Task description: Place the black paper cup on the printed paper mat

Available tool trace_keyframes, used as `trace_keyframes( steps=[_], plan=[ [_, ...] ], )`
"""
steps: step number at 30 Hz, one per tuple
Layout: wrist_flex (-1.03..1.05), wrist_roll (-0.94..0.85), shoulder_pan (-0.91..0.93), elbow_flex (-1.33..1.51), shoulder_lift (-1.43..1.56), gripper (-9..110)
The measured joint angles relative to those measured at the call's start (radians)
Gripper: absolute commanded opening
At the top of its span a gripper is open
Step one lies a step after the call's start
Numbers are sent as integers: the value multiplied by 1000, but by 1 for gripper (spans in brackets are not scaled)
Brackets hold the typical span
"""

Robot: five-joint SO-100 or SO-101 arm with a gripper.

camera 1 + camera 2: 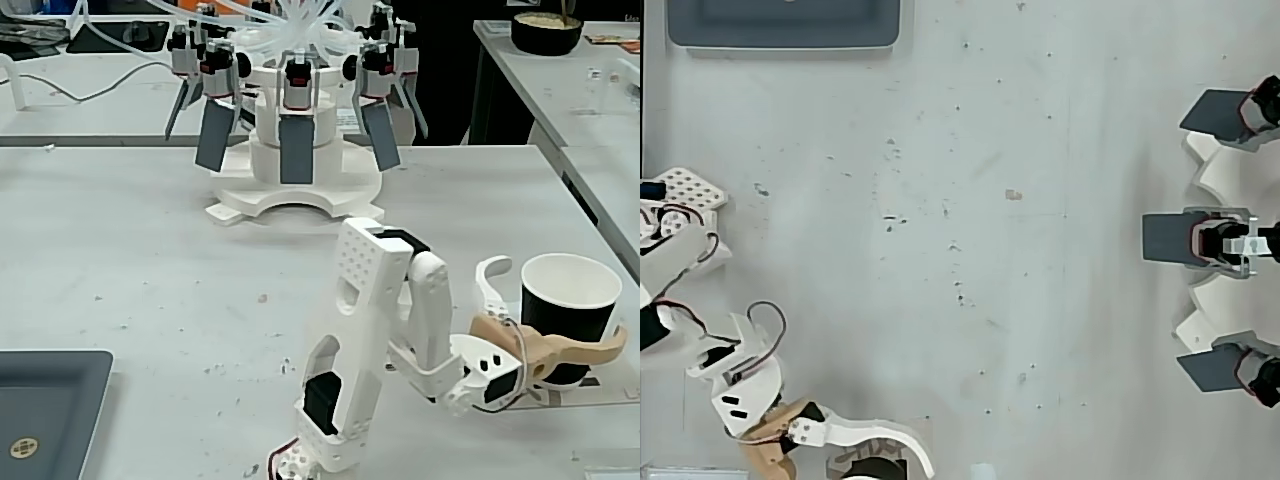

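Observation:
The black paper cup (568,300) stands upright at the right of the table in the fixed view, its white inside showing. My gripper (560,301) is open and straddles it. The white curved finger (493,280) sits just left of the cup with a small gap, and the tan finger (585,350) crosses in front of its lower wall. In the overhead view only a dark sliver of the cup (876,470) shows at the bottom edge, with the white finger (890,438) arcing around it. A pale flat edge (600,394) lies at the cup's foot. Its print is hidden, so I cannot tell if it is the printed paper mat.
A dark grey tray (50,400) (785,25) lies at the near left in the fixed view. A white stand with several hanging grippers (295,150) (1230,240) fills the far middle. The table's right edge (600,230) runs close to the cup. A dark bowl (546,32) sits on another table.

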Motion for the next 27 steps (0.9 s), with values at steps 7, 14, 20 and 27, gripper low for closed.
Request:
trace_keyframes(
  steps=[7, 14, 20, 27],
  plan=[
    [0, 0, 0, 178, 204, 51],
    [0, 0, 0, 324, 423, 48],
    [0, -6, -5, 405, 557, 44],
    [0, -18, -78, 459, 680, 39]
  ],
)
